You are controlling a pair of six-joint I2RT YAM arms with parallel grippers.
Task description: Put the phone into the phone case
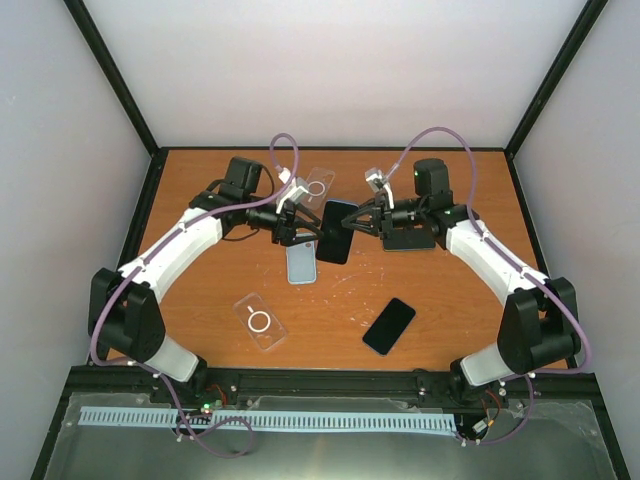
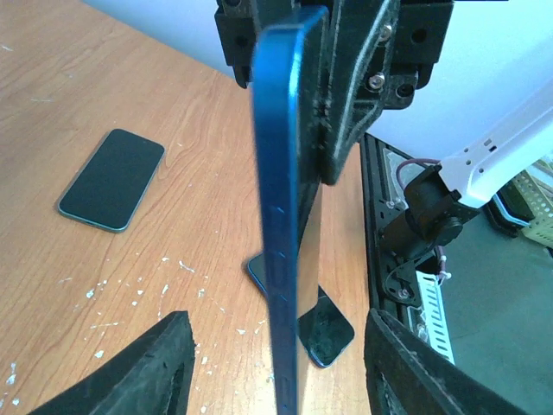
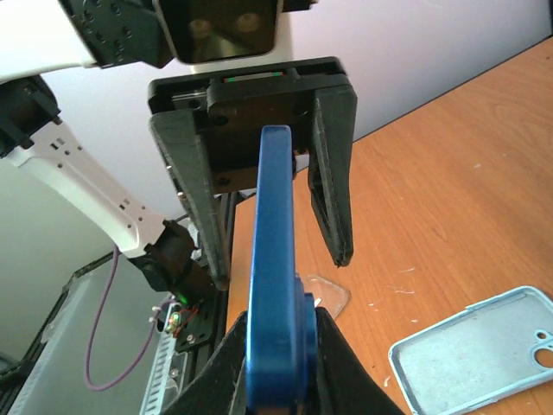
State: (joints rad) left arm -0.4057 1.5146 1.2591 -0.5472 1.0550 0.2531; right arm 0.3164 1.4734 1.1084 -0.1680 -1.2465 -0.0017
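A dark blue phone (image 1: pixel 336 232) hangs on edge in the air above the middle of the table. My right gripper (image 1: pixel 362 222) is shut on its right end; in the right wrist view the phone (image 3: pixel 275 259) is pinched between the jaws of the right gripper (image 3: pixel 281 363). My left gripper (image 1: pixel 300 225) straddles the phone's other end, open. In the left wrist view both fingers (image 2: pixel 164 363) stand clear of the phone's edge (image 2: pixel 281 259). A light blue phone case (image 1: pixel 301 263) lies face up on the table just below, also seen from the right wrist as the light blue case (image 3: pixel 475 359).
A black phone (image 1: pixel 389 326) lies near the front right. Another phone (image 2: pixel 112 179) lies under the right arm. One clear case (image 1: pixel 260 322) sits at the front left, a second clear case (image 1: pixel 320 185) at the back. Black frame rails edge the table.
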